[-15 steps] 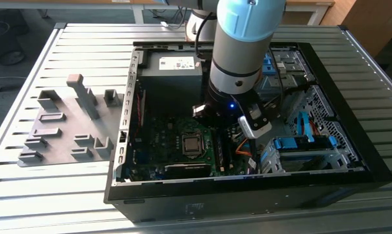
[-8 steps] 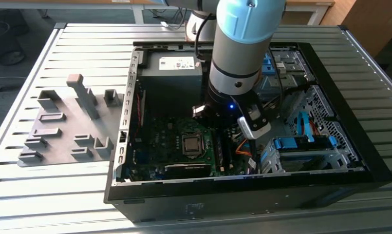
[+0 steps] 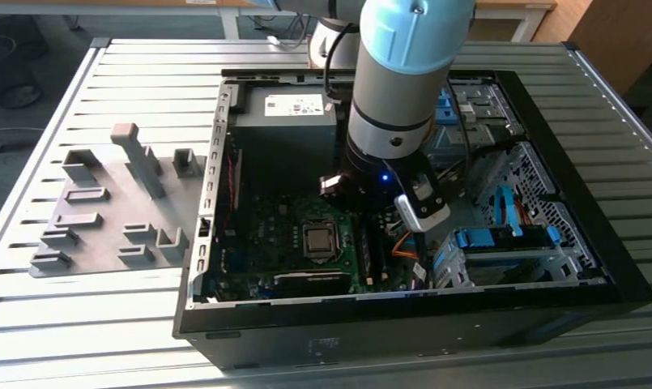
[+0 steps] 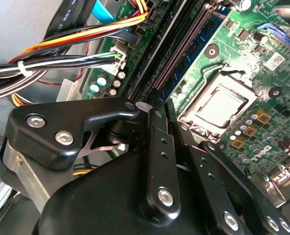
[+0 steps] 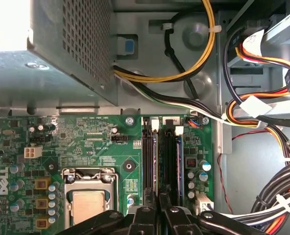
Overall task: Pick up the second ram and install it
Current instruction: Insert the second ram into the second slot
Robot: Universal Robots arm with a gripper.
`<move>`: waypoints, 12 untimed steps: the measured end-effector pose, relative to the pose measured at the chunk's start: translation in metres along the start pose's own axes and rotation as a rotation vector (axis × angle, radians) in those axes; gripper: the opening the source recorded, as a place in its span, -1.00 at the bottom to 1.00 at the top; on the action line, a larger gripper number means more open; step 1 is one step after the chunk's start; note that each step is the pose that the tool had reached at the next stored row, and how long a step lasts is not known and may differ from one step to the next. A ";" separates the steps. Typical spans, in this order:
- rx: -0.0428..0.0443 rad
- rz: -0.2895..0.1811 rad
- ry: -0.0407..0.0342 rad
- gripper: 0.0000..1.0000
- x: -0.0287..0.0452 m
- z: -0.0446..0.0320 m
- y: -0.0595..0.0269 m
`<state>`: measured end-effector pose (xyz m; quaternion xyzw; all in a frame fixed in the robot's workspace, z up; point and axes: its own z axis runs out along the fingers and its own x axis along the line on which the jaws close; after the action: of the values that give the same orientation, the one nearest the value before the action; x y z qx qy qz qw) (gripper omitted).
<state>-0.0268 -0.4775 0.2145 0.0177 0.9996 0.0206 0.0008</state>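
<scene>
My gripper point(image 5: 157, 209) reaches down into the open computer case point(image 3: 542, 304), over the memory slots beside the processor socket point(image 5: 88, 198). Its two fingers stand close together on the top edge of the second ram point(image 5: 157, 161), a thin stick seen edge-on in the slot nearest the socket. In the second wrist view the second ram point(image 4: 211, 24) shows as a dark blue board running away from the fingertips point(image 4: 157, 115). It stands upright in line with the slot; I cannot tell whether it is fully seated.
The grey power supply point(image 3: 287, 105) sits at the case's far end. Bundled cables point(image 5: 262, 112) run close beside the slots. A drive cage point(image 3: 509, 247) fills the exterior view's right. A grey holder plate point(image 3: 109, 211) lies on the table outside the case.
</scene>
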 end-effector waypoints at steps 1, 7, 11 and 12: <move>-0.0007 0.000 0.0000 -0.72 0.0000 -0.0008 0.0000; -0.0077 0.000 0.0003 -0.72 0.0000 -0.0010 -0.0004; -0.0134 0.000 0.0005 -0.72 -0.0001 -0.0011 -0.0026; -0.0147 0.000 0.0005 -0.72 -0.0001 -0.0012 -0.0032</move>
<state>-0.0268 -0.4808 0.2156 0.0176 0.9995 0.0280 0.0007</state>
